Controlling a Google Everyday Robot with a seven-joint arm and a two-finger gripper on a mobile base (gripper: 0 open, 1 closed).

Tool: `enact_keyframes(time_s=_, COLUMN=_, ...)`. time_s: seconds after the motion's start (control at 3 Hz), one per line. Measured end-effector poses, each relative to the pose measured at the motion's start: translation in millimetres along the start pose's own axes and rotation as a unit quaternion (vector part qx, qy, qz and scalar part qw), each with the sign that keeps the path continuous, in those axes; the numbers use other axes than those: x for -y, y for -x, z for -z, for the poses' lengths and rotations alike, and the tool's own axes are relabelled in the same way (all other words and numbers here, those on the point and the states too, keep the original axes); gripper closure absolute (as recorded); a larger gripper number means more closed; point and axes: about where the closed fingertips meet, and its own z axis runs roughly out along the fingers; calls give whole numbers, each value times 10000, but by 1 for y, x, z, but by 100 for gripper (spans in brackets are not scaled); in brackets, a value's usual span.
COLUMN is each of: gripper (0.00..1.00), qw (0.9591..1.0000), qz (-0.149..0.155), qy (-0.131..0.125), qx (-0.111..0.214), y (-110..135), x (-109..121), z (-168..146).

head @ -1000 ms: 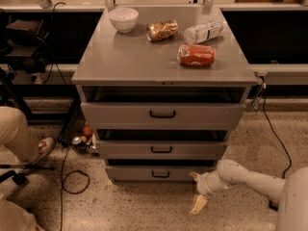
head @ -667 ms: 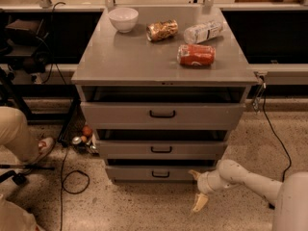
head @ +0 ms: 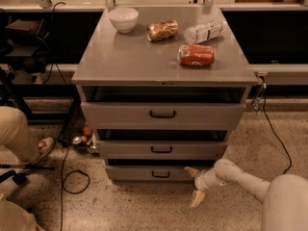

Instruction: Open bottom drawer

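- Change: gripper [head: 194,186] has edged slightly left and down toward the cabinet since the earlier frames; the drawers and the items on top are unmoved.
- Gripper: pale two-finger tool, low at the cabinet's right foot, fingers spread apart, holding nothing; the upper finger [head: 191,170] lies at the right end of the bottom drawer [head: 144,173]; contact cannot be told.
- Bottom drawer: lowest of three, grey metal front, small black bar handle [head: 160,174], dark gap above.
- Room: open speckled floor [head: 144,206] in front; black cable [head: 72,179] at left.
- Top: white bowl [head: 123,19], red can [head: 196,55].
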Motion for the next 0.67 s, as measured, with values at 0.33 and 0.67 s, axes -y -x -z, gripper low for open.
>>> enact_keyframes(time_s=0.33, gripper=0, qw=9992, qz=322, qy=-130, qx=-180, y=0, x=10, z=-12)
enact_keyframes(time_s=0.67, gripper=0, qw=9978, qz=505, qy=-361, qx=-234, y=2, x=19, z=-13)
